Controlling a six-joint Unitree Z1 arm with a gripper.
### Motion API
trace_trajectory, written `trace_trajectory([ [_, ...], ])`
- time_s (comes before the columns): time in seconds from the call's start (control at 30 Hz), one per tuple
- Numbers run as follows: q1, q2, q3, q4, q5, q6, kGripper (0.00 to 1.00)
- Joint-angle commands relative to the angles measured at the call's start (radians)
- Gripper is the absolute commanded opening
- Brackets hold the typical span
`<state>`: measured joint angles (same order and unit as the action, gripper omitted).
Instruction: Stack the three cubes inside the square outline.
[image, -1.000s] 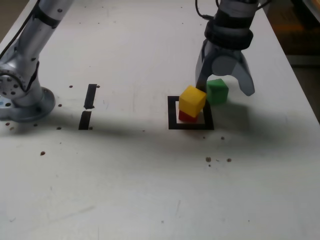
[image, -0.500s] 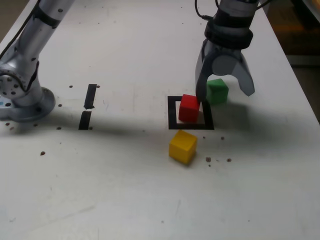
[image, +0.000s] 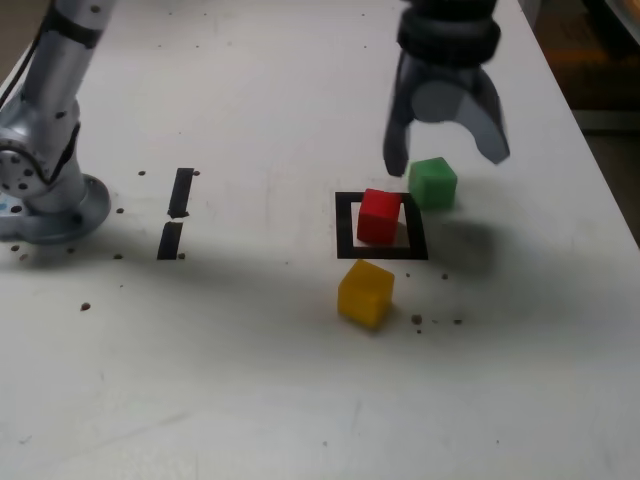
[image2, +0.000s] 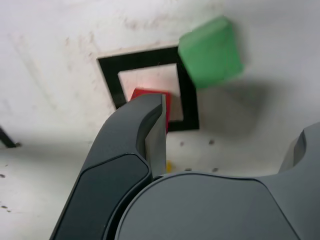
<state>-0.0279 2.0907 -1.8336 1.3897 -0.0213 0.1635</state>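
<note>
Yellow cube (image: 365, 292) has toppled off red cube (image: 379, 216), now outside outline (image: 345, 226); gripper (image: 446, 160) risen, jaws wide, empty, above green cube (image: 433, 183).

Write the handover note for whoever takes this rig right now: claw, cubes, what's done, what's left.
Claw: open, holding nothing, raised above the table over the green cube.
Red cube: standing inside the square outline, alone.
Yellow cube: on the table in front of the outline, outside it, on nothing.
Green cube: on the table just beyond the outline's far corner on the exterior view's right, also outside it.
Done: only the base cube is in place.
Left: put yellow and green on top of red, inside the outline.
</note>
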Motion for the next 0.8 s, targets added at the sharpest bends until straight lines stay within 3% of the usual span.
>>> trace_trajectory([
  [0.0,-0.027,-0.047,0.033,0.001,0.008,0.002,0.9],
  [0.33,-0.152,-0.203,0.255,-0.06,0.0,0.015,0.9],
  [0.77,-0.039,-0.139,0.201,-0.088,-0.025,0.045,0.9],
])
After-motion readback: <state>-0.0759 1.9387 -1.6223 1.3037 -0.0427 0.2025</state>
